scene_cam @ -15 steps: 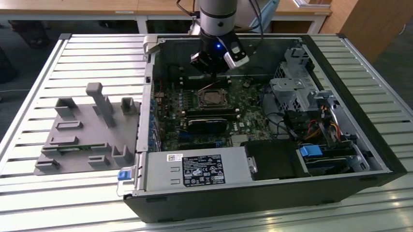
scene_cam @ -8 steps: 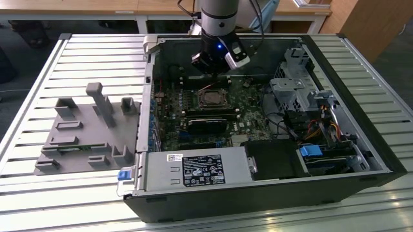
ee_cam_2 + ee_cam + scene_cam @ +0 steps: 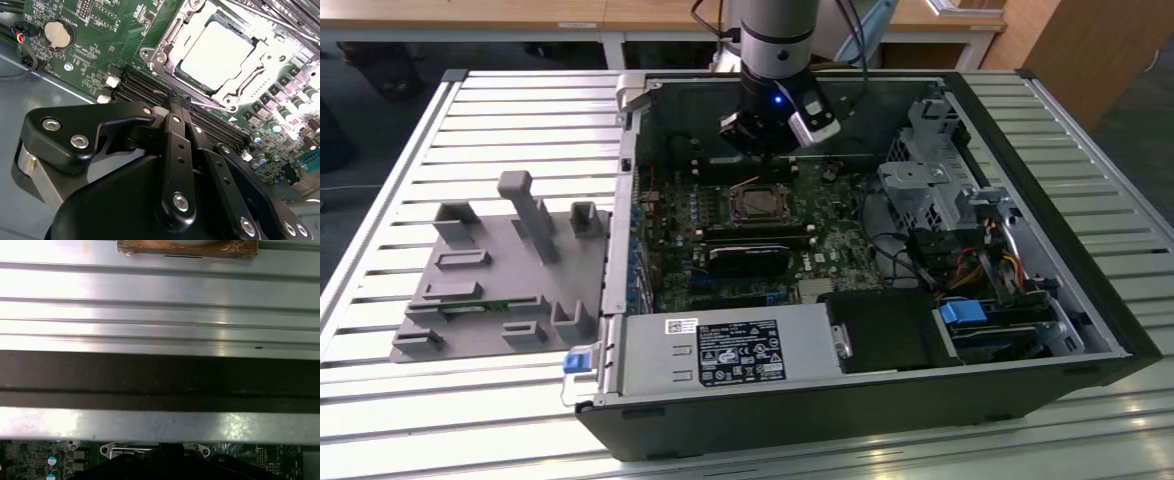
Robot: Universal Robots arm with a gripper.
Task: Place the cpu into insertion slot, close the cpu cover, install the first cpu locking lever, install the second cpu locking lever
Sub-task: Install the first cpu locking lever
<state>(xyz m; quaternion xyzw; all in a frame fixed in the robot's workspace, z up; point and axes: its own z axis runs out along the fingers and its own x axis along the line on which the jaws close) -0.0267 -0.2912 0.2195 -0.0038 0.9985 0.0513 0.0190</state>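
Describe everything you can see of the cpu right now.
The cpu is a flat square chip with a pale, glare-washed metal top. It lies level in the socket on the green motherboard, framed by the silvery cpu cover, whose window leaves its top showing. In the second wrist view the pincer hangs beside the socket, not touching it. The exterior view shows it as a dark square.

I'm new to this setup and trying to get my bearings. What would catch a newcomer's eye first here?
First, the open computer case lying on the slatted table, with the arm's black pincer hanging inside it, above the green motherboard. In the second wrist view the cpu shines pale in its socket with the cpu cover framing it. A grey fixture sits on the table at the exterior view's left.
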